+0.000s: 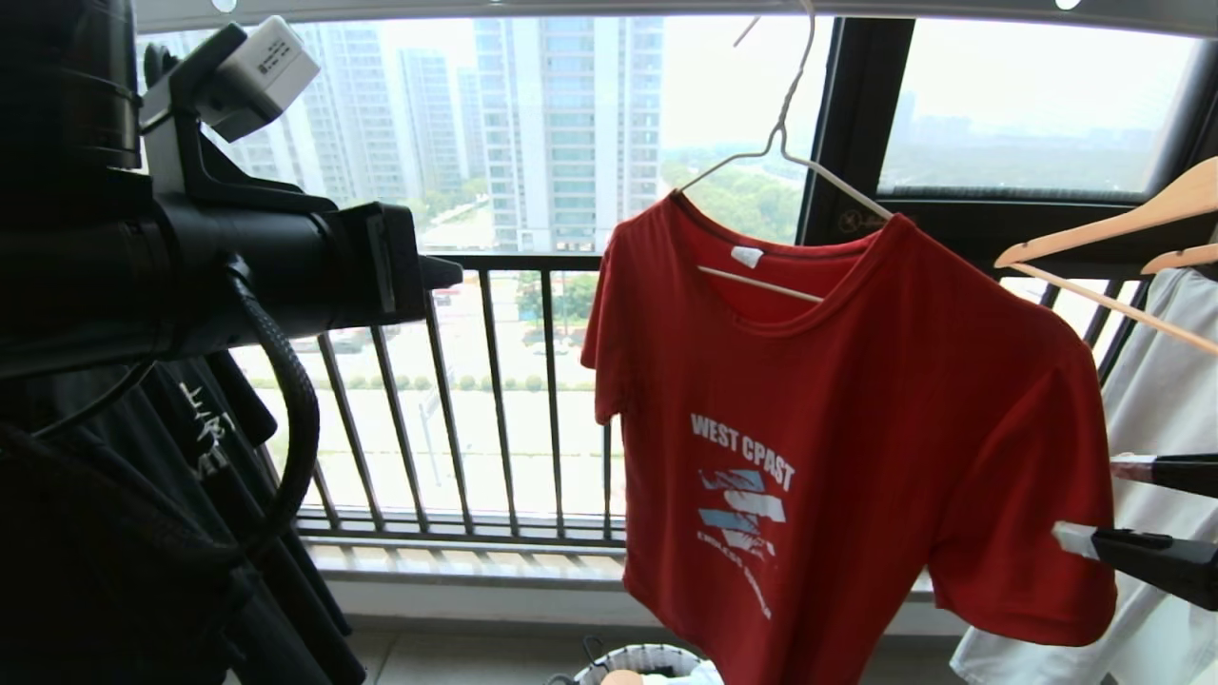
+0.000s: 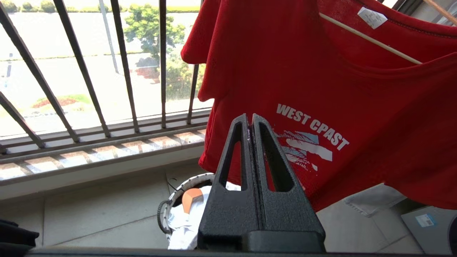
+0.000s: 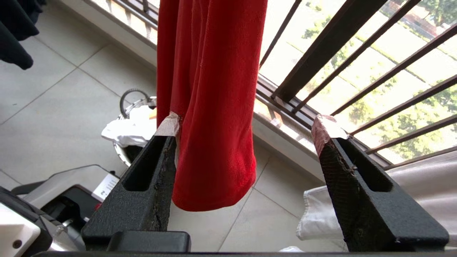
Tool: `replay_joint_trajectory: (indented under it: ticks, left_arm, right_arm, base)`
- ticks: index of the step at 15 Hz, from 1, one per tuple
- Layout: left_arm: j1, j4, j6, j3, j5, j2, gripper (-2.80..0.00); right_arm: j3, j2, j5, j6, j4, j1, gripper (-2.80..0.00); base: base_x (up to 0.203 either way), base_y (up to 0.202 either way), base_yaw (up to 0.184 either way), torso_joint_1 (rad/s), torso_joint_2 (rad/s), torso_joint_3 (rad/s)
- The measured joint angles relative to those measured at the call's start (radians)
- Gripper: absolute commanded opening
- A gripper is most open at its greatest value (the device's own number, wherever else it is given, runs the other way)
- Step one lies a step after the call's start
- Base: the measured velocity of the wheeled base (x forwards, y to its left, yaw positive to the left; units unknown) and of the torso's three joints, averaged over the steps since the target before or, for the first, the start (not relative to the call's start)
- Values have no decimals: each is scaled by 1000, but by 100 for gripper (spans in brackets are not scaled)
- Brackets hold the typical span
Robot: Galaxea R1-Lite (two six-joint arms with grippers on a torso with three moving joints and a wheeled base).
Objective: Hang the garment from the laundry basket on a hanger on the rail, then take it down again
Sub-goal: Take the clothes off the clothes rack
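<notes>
Clearly we have a light, limp thing in the red T-shirt (image 1: 837, 428): soft knit that folds and swings at a touch, nothing fragile, though it can slide along thin wire. It hangs on the pale wire hanger (image 1: 782, 152), front print toward us, collar up and hem down, so its long axis runs top to bottom; the shoulders slope down to our right because the hanger sits tilted. We judge the best hold for taking it down is the hanger's twisted neck or a pinch of bunched cloth at a shoulder, not the loose hem. The hanger's hook rises to the rail (image 1: 609, 9) at the top of the head view. Our right gripper (image 3: 246, 132) stands wide apart around the lower sleeve edge, one finger just touching the cloth, gripping nothing. Our left gripper (image 2: 250, 121) is pressed closed and empty, raised near the shirt's front. The laundry basket (image 1: 647, 658) sits on the floor below.
</notes>
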Motion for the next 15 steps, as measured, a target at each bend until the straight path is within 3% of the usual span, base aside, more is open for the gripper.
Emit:
replay_joint_trajectory:
  ticks: [5, 6, 12, 15]
  left_arm:
    - [-3, 2, 7, 122, 1, -65, -280]
    - [-3, 1, 8, 148, 1, -81, -280]
    - [6, 0, 15, 335, 4, -282, -280]
    - [120, -1, 50, 445, 5, -472, -280]
  right_arm:
    - [-17, -204, 37, 164, 29, 0, 0]
    - [-22, -242, 55, 213, 29, 1, -280]
    - [-51, -377, 112, 400, 111, 9, -280]
    - [-105, -418, 236, 538, 210, 15, -280]
  base:
    - [0, 0, 0, 0, 0, 0]
    - [0, 0, 0, 0, 0, 0]
    - [0, 0, 0, 0, 0, 0]
    - [0, 0, 0, 0, 0, 0]
